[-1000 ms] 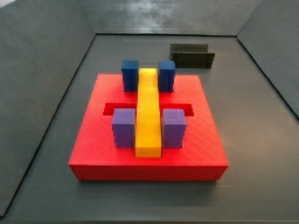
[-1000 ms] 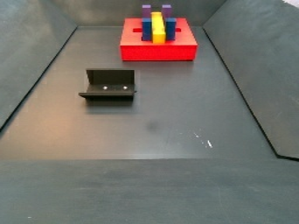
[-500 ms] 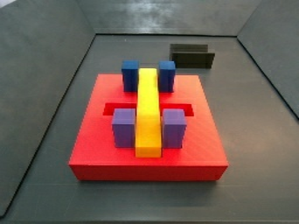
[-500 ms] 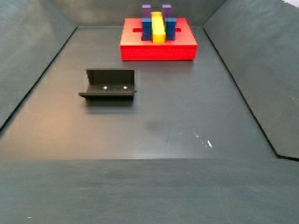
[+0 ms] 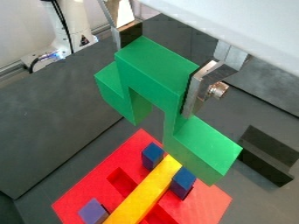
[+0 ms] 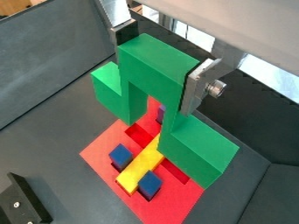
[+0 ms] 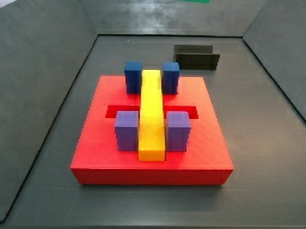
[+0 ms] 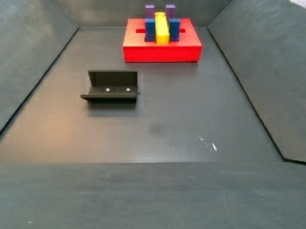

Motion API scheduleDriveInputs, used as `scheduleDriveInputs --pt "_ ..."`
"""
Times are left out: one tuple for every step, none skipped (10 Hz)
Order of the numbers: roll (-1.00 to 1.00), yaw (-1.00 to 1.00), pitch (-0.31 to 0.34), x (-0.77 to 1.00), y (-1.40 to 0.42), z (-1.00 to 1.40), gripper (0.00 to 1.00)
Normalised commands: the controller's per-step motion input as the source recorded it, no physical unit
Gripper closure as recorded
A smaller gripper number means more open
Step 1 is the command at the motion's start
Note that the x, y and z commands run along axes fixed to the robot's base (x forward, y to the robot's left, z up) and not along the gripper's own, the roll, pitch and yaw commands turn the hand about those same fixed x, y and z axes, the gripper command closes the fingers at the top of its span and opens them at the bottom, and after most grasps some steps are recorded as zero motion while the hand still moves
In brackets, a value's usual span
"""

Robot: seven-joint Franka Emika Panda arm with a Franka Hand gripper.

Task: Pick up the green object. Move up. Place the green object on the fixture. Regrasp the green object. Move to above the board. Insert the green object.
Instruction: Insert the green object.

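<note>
Your gripper [image 5: 160, 63] is clamped on the green object [image 5: 158, 87], which hangs high above the board [image 6: 114, 145] in both wrist views; one silver finger [image 5: 205, 85] presses flat on a side of the raised middle and the opposite finger [image 5: 121, 37] shows only as a sliver behind the piece. Judge it a rigid, light plastic block with smooth, likely slippery faces, so the hold on the two flat sides of the raised middle is the sound one, leaving the lower ends free to go down. Since the piece is broad and the pads bear on a small patch, expect it could pivot if an end catches the yellow bar [image 6: 143, 165] or a blue block [image 6: 121, 155]. Much is hidden from you: the green object covers part of the board in both wrist views, so you see only part of the slot it is meant for, and can only partly judge whether its ends line up with it. In the side views neither gripper nor piece appears, save perhaps a green sliver at the upper edge; the fixture [image 8: 110, 88] stands bare on the floor, well apart from the board's near edge.
</note>
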Motion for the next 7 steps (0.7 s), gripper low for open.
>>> scheduleDriveInputs --pt "0.0 0.0 -0.027 0.17 -0.14 -0.24 1.0" --pt "0.0 0.0 -0.011 0.37 -0.16 -0.22 1.0" --pt "0.0 0.02 -0.013 0.45 -0.15 -0.22 1.0" --pt "0.0 0.02 -0.039 0.48 -0.18 -0.25 1.0" --pt "-0.03 0.0 -0.066 0.47 -0.22 -0.31 1.0" --pt "-0.03 0.0 -0.09 0.43 -0.24 -0.37 1.0" --pt "0.0 0.0 -0.084 0.46 -0.26 -0.44 1.0"
